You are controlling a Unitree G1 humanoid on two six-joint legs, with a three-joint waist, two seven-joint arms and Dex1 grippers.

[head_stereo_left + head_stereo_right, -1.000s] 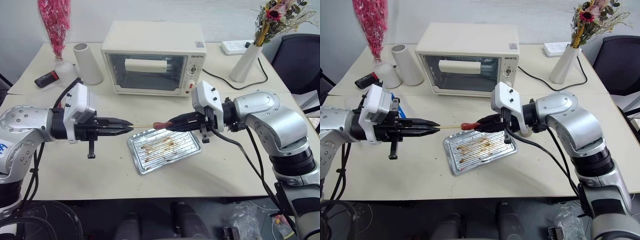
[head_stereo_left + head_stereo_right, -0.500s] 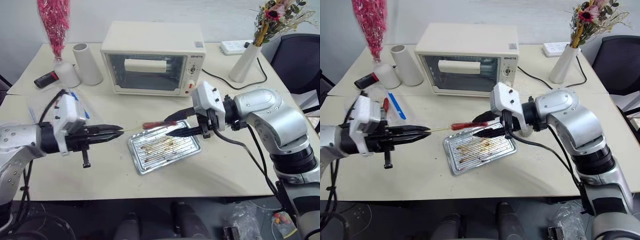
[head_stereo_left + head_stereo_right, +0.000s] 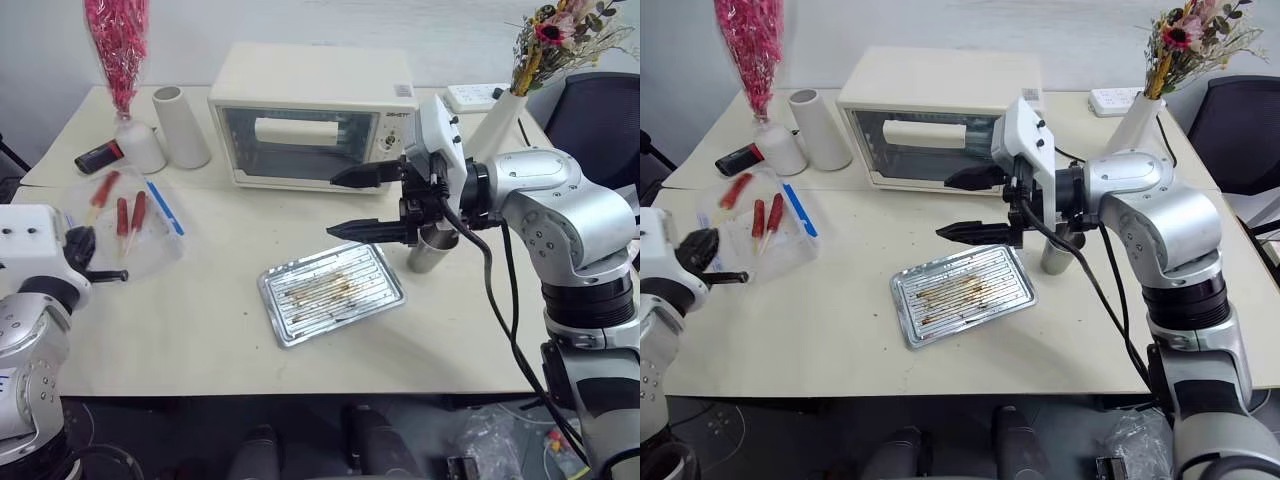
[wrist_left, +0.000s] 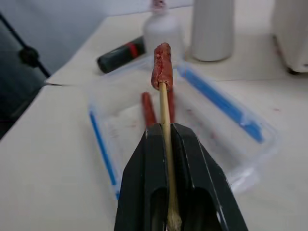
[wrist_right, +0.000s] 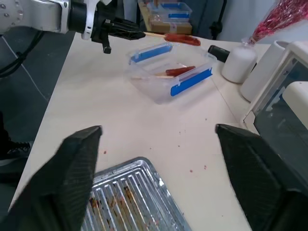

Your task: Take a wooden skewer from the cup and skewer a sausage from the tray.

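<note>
My left gripper (image 4: 163, 129) is shut on the wooden skewer (image 4: 165, 108), which carries a dark-red sausage (image 4: 161, 65) on its tip. It holds them above a clear container (image 3: 160, 232) at the table's left. In the right wrist view the left gripper (image 5: 138, 34) and the skewered sausage (image 5: 182, 39) hang over that container. My right gripper (image 3: 334, 205) stands wide open and empty, above the far right of the silver tray (image 3: 332, 292). The tray holds only grease stains. The grey steel cup (image 3: 432, 252) stands just behind the right gripper.
Two more skewered sausages (image 3: 130, 213) lie in the blue-edged container. A toaster oven (image 3: 310, 115) stands at the back, a tall white cup (image 3: 182, 125) and a white bottle (image 3: 138, 148) to its left, a flower vase (image 3: 500, 122) and power strip (image 3: 475, 95) to its right.
My left gripper swung left with the skewered sausage, from beside the tray to over the container. The right gripper let go of the sausage, opened wide and rose a little.
</note>
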